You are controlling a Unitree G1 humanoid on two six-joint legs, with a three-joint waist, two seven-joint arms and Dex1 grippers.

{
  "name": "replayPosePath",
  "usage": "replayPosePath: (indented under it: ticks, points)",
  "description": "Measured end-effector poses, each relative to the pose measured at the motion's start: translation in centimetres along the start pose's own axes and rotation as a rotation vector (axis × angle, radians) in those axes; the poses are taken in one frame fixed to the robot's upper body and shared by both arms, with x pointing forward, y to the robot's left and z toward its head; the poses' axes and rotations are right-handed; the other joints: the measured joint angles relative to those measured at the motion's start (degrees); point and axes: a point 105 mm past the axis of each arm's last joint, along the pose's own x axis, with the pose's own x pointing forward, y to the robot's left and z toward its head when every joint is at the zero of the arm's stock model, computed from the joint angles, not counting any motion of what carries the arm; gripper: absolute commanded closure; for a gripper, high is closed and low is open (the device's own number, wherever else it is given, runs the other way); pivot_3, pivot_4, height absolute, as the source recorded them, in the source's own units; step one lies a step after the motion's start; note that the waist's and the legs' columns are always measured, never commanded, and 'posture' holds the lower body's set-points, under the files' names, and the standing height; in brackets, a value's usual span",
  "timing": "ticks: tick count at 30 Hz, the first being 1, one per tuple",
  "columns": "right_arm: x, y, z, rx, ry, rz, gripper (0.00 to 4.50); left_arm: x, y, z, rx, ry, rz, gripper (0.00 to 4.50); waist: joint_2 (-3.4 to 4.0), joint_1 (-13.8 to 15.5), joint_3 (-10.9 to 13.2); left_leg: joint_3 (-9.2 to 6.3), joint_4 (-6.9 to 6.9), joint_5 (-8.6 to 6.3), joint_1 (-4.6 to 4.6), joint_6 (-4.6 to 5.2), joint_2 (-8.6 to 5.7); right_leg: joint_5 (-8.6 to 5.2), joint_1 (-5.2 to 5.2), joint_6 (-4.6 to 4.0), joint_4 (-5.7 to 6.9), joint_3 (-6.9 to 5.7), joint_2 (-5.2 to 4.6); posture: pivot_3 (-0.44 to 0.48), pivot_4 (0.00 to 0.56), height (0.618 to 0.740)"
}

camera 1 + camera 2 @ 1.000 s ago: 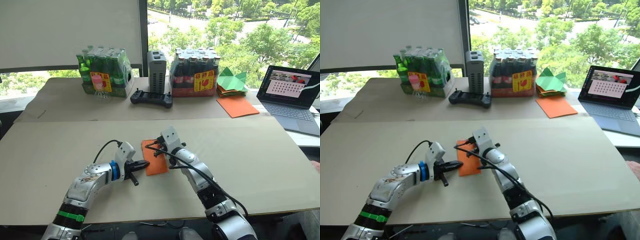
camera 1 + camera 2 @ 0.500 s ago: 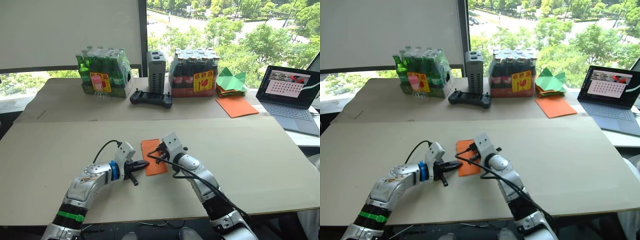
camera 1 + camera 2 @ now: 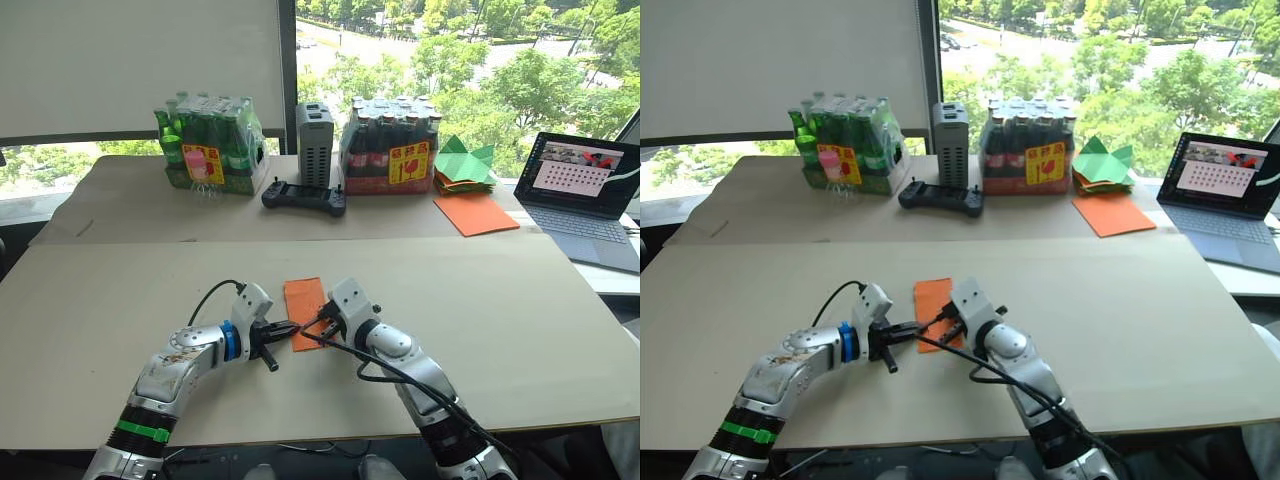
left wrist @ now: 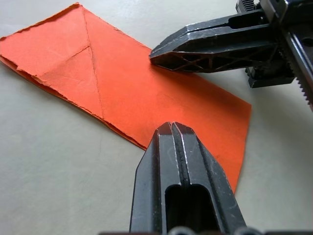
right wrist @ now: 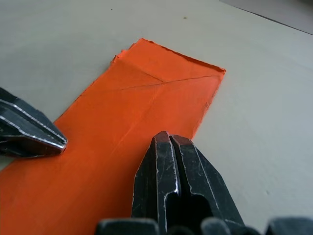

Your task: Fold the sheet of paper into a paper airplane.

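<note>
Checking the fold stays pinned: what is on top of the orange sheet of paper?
Both shut grippers, left and right, rest their tips on the sheet of paper. The paper beneath those tips is covered.

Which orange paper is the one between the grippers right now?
The creased, folded sheet of paper on the near table, both closed grippers' tips on it. The smooth orange sheet lies beside the laptop.

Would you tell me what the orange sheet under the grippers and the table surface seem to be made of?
The sheet of paper: thin matte orange paper, judging by sharp creases and slightly ragged edges. The table: probably smooth matte board, pale beige, with no visible grain.
</note>
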Motion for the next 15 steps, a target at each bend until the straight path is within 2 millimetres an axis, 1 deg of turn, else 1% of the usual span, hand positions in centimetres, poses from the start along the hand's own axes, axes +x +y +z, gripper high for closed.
replayPosePath:
  ticks: [10, 15]
  points:
    - [-1.6, 0.8, -0.4, 0.005, 0.037, 0.053, 4.48, 0.1, 0.0, 0.0, -0.003, 0.003, -0.009, 4.5, -0.02, 0.01, -0.03, 0.0, 0.0, 0.0, 0.04, 0.0, 0.0, -0.01, 0.05, 0.01, -0.02, 0.0, 0.01, 0.0, 0.15, 0.74]
    - [-2.6, 1.1, -0.9, -0.001, 0.069, 0.116, 4.48, 0.1, 0.0, 0.0, -0.003, 0.003, -0.012, 4.5, -0.03, 0.02, -0.04, 0.0, 0.0, 0.0, 0.05, 0.0, 0.0, -0.01, 0.08, 0.02, -0.04, 0.0, 0.01, 0.0, 0.15, 0.74]
